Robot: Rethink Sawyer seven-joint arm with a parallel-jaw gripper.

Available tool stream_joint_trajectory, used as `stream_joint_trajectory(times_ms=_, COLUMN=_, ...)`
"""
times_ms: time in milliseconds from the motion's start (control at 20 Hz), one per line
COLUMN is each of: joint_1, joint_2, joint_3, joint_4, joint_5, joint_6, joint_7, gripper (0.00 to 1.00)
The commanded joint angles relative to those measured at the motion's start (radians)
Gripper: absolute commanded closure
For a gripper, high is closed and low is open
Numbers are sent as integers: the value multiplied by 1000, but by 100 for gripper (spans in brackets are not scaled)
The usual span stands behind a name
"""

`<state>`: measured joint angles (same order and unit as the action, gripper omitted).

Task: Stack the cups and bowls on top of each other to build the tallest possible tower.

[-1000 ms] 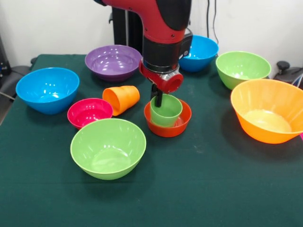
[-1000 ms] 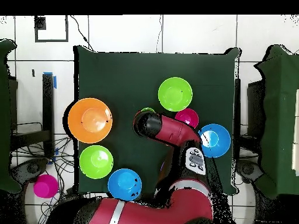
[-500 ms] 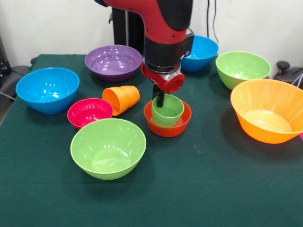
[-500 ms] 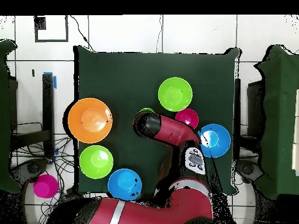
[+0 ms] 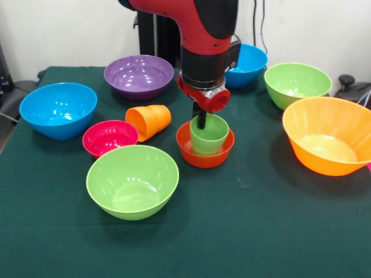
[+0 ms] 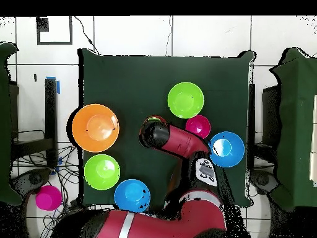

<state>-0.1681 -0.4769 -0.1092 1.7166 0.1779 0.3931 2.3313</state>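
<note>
My gripper [image 5: 202,120] is shut on the far rim of the light green cup [image 5: 208,135], which stands inside the small orange-red bowl [image 5: 206,152] at mid-table. Both black fingers show. The orange cup [image 5: 149,120] lies on its side to the left, beside the small magenta bowl [image 5: 109,137]. A light green bowl [image 5: 132,180] sits in front. In the overhead view my arm [image 6: 176,139] hides most of the cup; only slivers of it and the orange-red bowl [image 6: 155,118] show.
Around the middle stand a blue bowl [image 5: 58,109], a purple bowl [image 5: 139,75], a second blue bowl [image 5: 248,63], a second light green bowl [image 5: 297,84] and the large orange bowl [image 5: 327,134]. A pink round thing [image 6: 47,197] lies off the table.
My gripper has shifted a little to the right, and the light green cup has moved with it inside the orange-red bowl. Nothing else has moved.
</note>
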Motion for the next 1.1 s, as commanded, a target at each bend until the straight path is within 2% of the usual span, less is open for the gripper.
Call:
stream_joint_trajectory(times_ms=50, joint_1=19, joint_2=29, joint_3=93, joint_4=60, joint_5=26, joint_6=20, joint_7=120, gripper=100)
stream_joint_trajectory(times_ms=100, joint_1=27, joint_2=31, joint_3=80, joint_4=53, joint_5=18, joint_6=17, joint_7=117, gripper=100)
stream_joint_trajectory(times_ms=150, joint_1=35, joint_2=34, joint_3=67, joint_4=46, joint_5=6, joint_6=1, joint_7=111, gripper=0)
stream_joint_trajectory(times_ms=300, joint_1=39, joint_2=34, joint_3=64, joint_4=53, joint_5=-6, joint_6=-39, joint_7=110, gripper=0)
stream_joint_trajectory(times_ms=350, joint_1=59, joint_2=36, joint_3=33, joint_4=41, joint_5=-5, joint_6=-24, joint_7=127, gripper=0)
stream_joint_trajectory(times_ms=550, joint_1=81, joint_2=31, joint_3=2, joint_4=27, joint_5=0, joint_6=-5, joint_7=137, gripper=0)
stream_joint_trajectory(times_ms=900, joint_1=63, joint_2=25, joint_3=33, joint_4=49, joint_5=8, joint_6=-25, joint_7=113, gripper=0)
stream_joint_trajectory(times_ms=1000, joint_1=73, joint_2=-35, joint_3=21, joint_4=73, joint_5=10, joint_6=18, joint_7=114, gripper=0)
stream_joint_trajectory(times_ms=1100, joint_1=126, joint_2=-160, joint_3=-69, joint_4=60, joint_5=-17, joint_6=166, joint_7=107, gripper=0)
